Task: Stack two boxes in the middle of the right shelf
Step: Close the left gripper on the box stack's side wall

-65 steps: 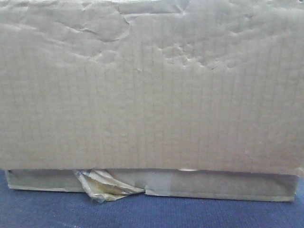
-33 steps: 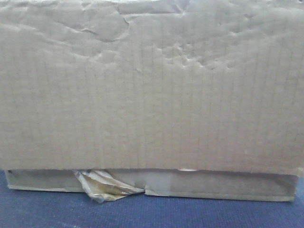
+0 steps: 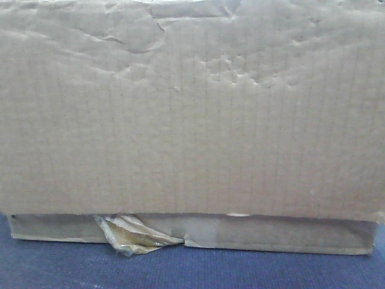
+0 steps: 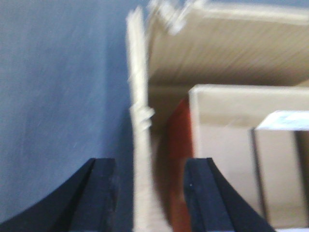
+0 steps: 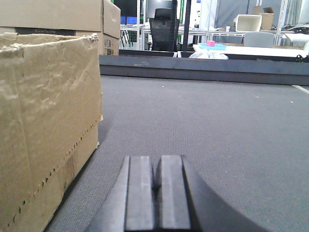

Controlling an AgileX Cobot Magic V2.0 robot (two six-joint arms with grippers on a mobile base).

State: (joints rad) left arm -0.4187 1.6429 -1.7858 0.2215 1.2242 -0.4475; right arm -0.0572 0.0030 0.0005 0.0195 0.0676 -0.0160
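Observation:
In the front view a large pale, dented cardboard box (image 3: 192,120) fills the frame, its flap folded down over all but a low strip (image 3: 271,232) with a yellowish tape scrap (image 3: 129,235). It rests on a blue surface (image 3: 60,271). My left gripper (image 4: 149,193) is open, its fingers astride the upright side wall (image 4: 141,145) of an open box, one finger outside and one inside. My right gripper (image 5: 157,193) is shut and empty, low over the grey mat, just right of the large box (image 5: 43,121). No steel shelf is in view.
Inside the open box lie smaller cartons (image 4: 231,145) and something red-brown (image 4: 177,145). More cartons (image 5: 63,14) stand behind the large box. A dark raised edge (image 5: 203,65) bounds the mat at the back, with office furniture beyond.

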